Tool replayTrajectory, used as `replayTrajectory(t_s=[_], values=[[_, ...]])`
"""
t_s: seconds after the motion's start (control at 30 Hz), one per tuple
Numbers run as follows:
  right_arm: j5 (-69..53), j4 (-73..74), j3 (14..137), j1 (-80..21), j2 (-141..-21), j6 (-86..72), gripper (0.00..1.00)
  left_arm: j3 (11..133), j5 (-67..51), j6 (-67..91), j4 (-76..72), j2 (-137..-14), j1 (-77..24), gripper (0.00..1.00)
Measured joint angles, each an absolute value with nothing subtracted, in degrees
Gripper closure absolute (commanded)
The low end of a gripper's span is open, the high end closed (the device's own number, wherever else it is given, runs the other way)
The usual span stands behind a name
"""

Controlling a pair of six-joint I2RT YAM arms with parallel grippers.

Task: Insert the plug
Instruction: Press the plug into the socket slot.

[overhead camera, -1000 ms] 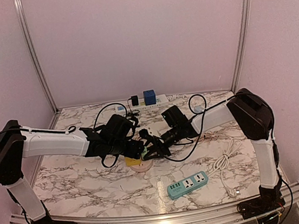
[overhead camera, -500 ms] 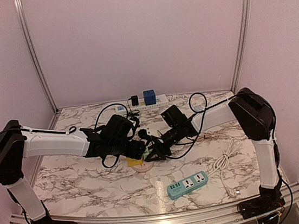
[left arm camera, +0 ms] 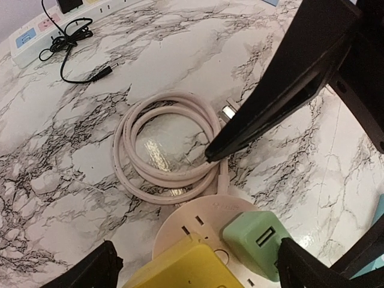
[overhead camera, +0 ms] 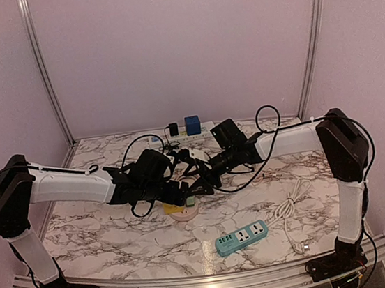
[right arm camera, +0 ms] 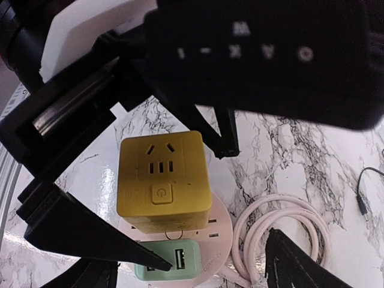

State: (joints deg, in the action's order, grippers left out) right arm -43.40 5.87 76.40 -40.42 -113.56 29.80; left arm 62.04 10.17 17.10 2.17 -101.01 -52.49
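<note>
From above, the 2 hands overlapped into 1 dark mass. The left hand (left arm camera: 195,252) stood spread wide, the 1 yellow cube (left arm camera: 180,269) cut off by the frame edge between its fingers. The right hand (right arm camera: 219,252) was also apart, gripping nothing. The 1 green plug (left arm camera: 255,240) sat on the 1 round socket (left arm camera: 198,213) beside the cube, prongs hidden. 1 pink cable coil (left arm camera: 162,150), 1 teal strip (overhead camera: 241,237) and 1 white strip (overhead camera: 184,136) lay on the bench (overhead camera: 105,232).

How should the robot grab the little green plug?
Come down from above and pinch the green plug by the two flat sides not facing the yellow cube. It stands upright in the round socket, and the cube sits close beside it, probably leaving no room for a finger there.
</note>
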Motion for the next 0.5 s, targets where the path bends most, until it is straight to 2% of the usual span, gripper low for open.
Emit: replayTrajectory(t_s=[0.5], values=[[-38.1, 4.7, 77.1, -40.5, -113.3, 27.2, 0.22, 56.9, 11.9, 19.7, 1.4, -92.9, -50.9, 0.04]])
